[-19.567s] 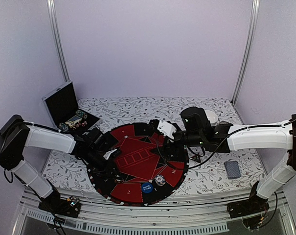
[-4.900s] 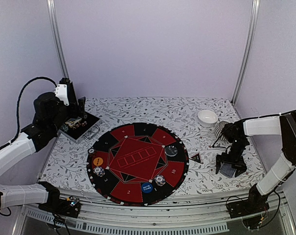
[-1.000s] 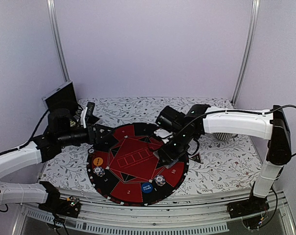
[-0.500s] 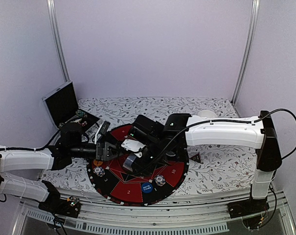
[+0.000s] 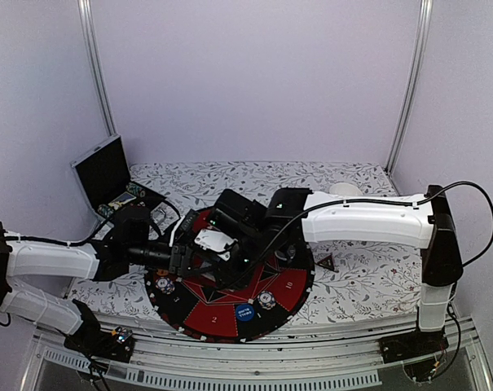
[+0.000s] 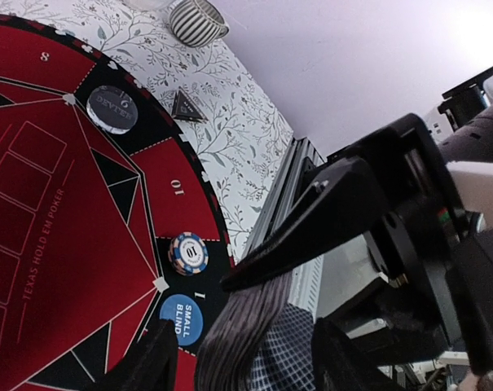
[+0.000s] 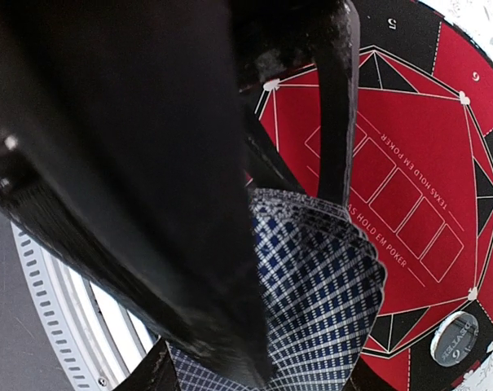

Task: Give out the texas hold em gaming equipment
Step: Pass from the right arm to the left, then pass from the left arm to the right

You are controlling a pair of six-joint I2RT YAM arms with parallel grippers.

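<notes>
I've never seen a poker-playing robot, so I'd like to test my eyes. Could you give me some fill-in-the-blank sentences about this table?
The mat is printed with the words TEXAS HOLD EM ____.
The blue button reads SMALL ____.
The chip next to that button shows the number ____.
Missing words: POKER; BLIND; 10.

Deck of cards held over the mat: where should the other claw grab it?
Probably the free, fanned end of the deck, opposite where the right gripper clamps it, coming from the left with a finger on each flat face; that end sticks out.
</notes>
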